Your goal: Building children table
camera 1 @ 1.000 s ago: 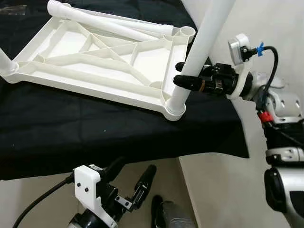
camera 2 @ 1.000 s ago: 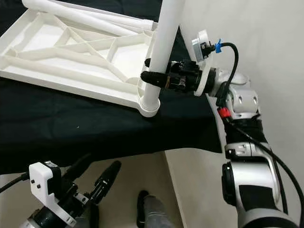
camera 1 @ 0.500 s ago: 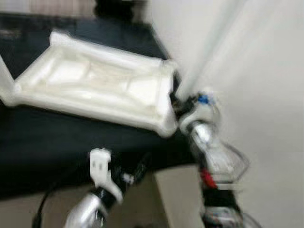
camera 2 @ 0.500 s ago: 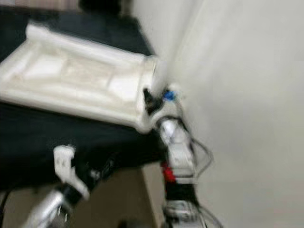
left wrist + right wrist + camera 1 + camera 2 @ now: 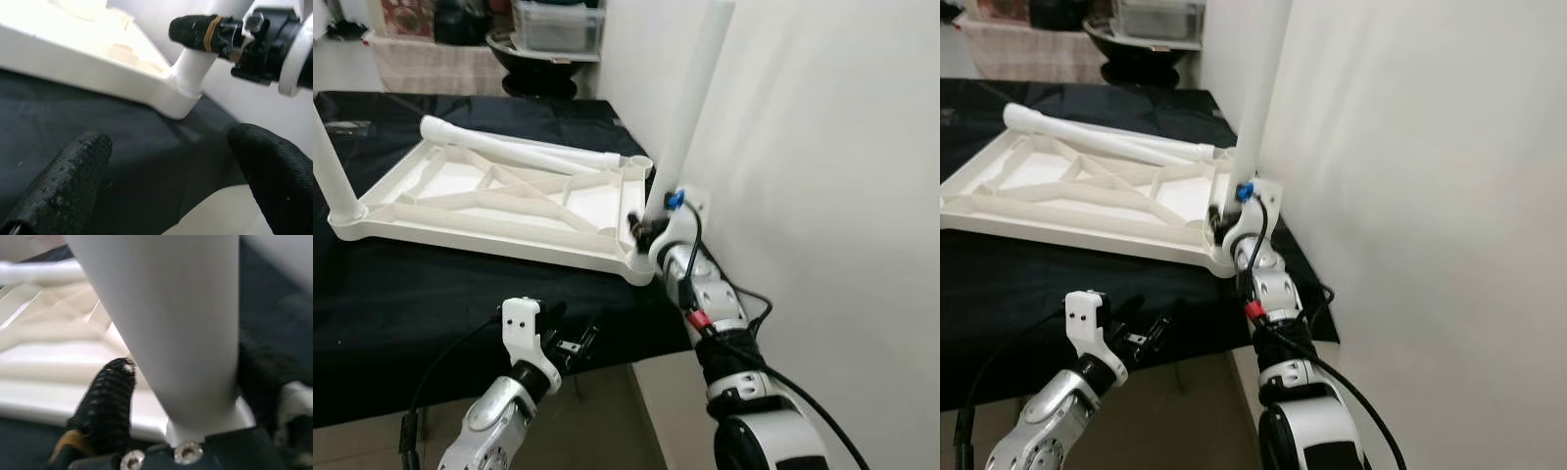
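Note:
The white tabletop lies upside down on a black cloth. One white leg stands upright in its near right corner socket, and my right gripper is shut on that leg just above the socket. In the right wrist view the leg sits between the fingers. Another leg stands in the left corner. A loose leg lies along the tabletop's far edge. My left gripper is open with nothing in it, low at the cloth's near edge; its fingers point at the held corner.
A white wall runs close along the right of the table. A black bowl and a plastic bin stand behind the table. Beige floor lies below the cloth's near edge.
The camera has pulled back and up, so more of the table and room shows. My right gripper still grips the upright leg; my left gripper has risen towards the cloth's edge.

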Tool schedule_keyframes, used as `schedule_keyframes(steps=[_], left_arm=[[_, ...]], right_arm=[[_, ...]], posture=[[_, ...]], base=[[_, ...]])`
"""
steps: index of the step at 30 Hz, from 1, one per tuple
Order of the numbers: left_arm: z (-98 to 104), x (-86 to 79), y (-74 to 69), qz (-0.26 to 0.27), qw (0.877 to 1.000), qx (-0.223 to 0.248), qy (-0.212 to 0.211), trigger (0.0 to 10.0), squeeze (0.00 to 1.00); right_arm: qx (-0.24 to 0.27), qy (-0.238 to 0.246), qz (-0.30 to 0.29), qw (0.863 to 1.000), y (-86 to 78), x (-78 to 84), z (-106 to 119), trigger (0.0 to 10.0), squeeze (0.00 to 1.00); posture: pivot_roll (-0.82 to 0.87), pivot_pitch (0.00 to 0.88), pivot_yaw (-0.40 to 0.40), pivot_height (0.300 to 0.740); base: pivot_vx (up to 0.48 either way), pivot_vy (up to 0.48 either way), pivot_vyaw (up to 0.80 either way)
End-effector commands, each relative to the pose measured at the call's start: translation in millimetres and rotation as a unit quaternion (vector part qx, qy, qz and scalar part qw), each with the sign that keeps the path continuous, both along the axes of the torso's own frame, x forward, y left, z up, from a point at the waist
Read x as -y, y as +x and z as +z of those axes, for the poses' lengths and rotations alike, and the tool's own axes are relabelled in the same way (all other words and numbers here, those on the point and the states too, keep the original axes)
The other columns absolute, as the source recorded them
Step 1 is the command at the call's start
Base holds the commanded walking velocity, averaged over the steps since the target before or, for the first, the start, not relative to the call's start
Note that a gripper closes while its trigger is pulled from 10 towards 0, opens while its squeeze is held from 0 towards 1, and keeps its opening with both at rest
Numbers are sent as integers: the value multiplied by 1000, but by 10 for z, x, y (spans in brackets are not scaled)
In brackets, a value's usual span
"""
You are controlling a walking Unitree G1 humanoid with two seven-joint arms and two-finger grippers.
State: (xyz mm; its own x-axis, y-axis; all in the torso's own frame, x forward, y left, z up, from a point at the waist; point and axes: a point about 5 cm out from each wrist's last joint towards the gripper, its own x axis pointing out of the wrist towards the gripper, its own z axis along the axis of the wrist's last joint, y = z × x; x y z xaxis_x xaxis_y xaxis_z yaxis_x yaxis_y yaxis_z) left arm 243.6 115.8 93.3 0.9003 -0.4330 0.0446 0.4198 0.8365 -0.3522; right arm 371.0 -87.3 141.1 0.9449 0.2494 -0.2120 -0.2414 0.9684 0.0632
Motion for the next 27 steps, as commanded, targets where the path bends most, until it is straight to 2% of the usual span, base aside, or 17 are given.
schedule_keyframes(steps=[1,3,4,6,7,9,10,11,12,13,14,15,16,18,22,24,27], left_arm=[[-4,-23,7,-2,1000,1,24,10000,0],[-6,-63,14,4,999,1,46,10000,0],[-6,-63,14,4,999,1,46,10000,0],[3,-126,26,17,998,2,68,10000,0],[3,-126,26,17,998,2,68,10000,0],[22,-224,50,47,994,5,99,10000,0],[22,-224,50,47,994,5,99,10000,0],[30,-267,58,58,992,8,112,10000,0],[36,-311,62,66,990,13,123,10000,0],[36,-311,62,66,990,13,123,10000,0],[35,-351,60,71,989,13,130,10000,0],[30,-402,57,78,988,11,134,10000,0],[30,-402,57,78,988,11,134,10000,0],[8,-472,50,84,986,2,146,10000,0],[-17,-506,41,81,985,-11,150,10000,0],[-23,-516,45,80,985,-16,152,10000,0],[-13,-516,90,82,984,-20,157,10000,0]], right_arm=[[53,4,60,997,-47,130,47,10000,1000],[73,-3,96,993,-138,253,34,10000,1000],[73,-3,96,993,-138,253,34,10000,1000],[78,-11,126,989,-266,382,-8,10000,1000],[78,-11,126,989,-266,382,-8,10000,1000],[64,-17,149,987,-530,576,-110,10000,1000],[64,-17,149,987,-530,576,-110,10000,1000],[53,-25,153,986,-660,657,-167,10000,1000],[37,-24,149,988,-802,752,-241,10000,671],[37,-24,149,988,-802,752,-241,10000,671],[27,-29,135,990,-903,834,-303,10000,169],[16,-34,113,993,-1005,954,-383,10000,0],[16,-34,113,993,-1005,954,-383,10000,0],[2,-41,83,996,-1151,1120,-478,10000,0],[1,-40,63,997,-1237,1190,-482,10000,0],[7,-32,64,997,-1252,1158,-451,10000,0],[22,-24,104,994,-1254,865,-347,10000,0]], posture=[[-27,0,-112,740],[-33,0,-102,740],[-33,0,-102,740],[-36,0,-98,740],[-36,0,-98,740],[-53,0,-76,740],[-53,0,-76,740],[-56,0,-73,740],[-64,0,-60,740],[-64,0,-60,740],[-74,0,-51,740],[-89,0,-39,740],[-89,0,-39,740],[-102,0,-28,740],[-112,0,-20,740],[-115,0,-15,740],[-106,0,-16,740]], base=[[0,0,0],[0,0,0],[0,0,0],[0,0,0],[0,0,0],[0,0,0],[0,0,0],[0,0,0],[0,0,0],[0,0,0],[0,0,0],[0,0,0],[0,0,0],[0,0,0],[0,0,0],[0,480,0],[0,480,0]])
